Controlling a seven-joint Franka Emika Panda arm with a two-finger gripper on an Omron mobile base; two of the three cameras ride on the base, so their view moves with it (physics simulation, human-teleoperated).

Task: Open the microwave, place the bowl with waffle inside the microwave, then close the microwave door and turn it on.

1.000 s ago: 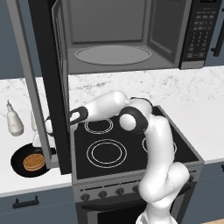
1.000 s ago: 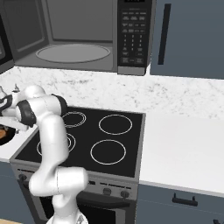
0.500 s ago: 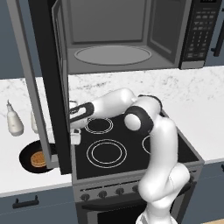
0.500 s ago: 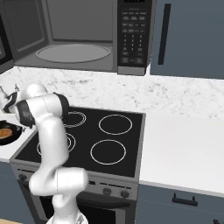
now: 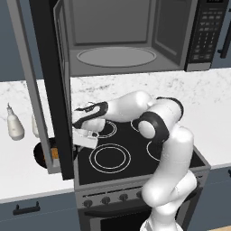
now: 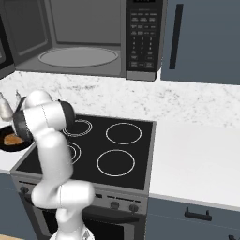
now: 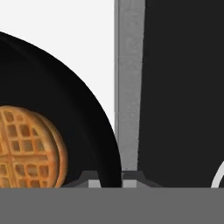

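**Gripper pinching the bowl's rim beside the stove, microwave standing open**

The bowl (image 7: 57, 113) sits on the white counter (image 5: 18, 176) just left of the stovetop (image 5: 122, 153), with the waffle (image 7: 28, 148) lying flat inside it, toward the side away from the stove. In the hand view the bowl's black rim curves down between the two fingertips (image 7: 89, 181), one inside the rim and one outside, so the gripper (image 7: 109, 180) is closed narrowly on the rim nearest the stove. A grey strip of stove edge runs just beside that rim, with a thin wedge of bare counter between them that narrows to nothing at the grip.

In the left base view the bowl peeks out behind the lower edge of the microwave door (image 5: 52, 85), which is swung wide open, hangs down in front of the bowl and hides most of it. The hand reaches under and behind that door edge, so room on that side is tight.

The microwave (image 6: 84, 37) is above the stove, its grey cavity open and the round turntable (image 6: 77, 56) bare. Its button panel (image 6: 144, 35) is at the right.

Two white bottles (image 5: 16, 126) stand on the counter near the bowl, toward the wall. The counter to the right of the stove is wide and open. A blue-grey cabinet door (image 6: 201, 42) with a black handle is beside the microwave's right side.
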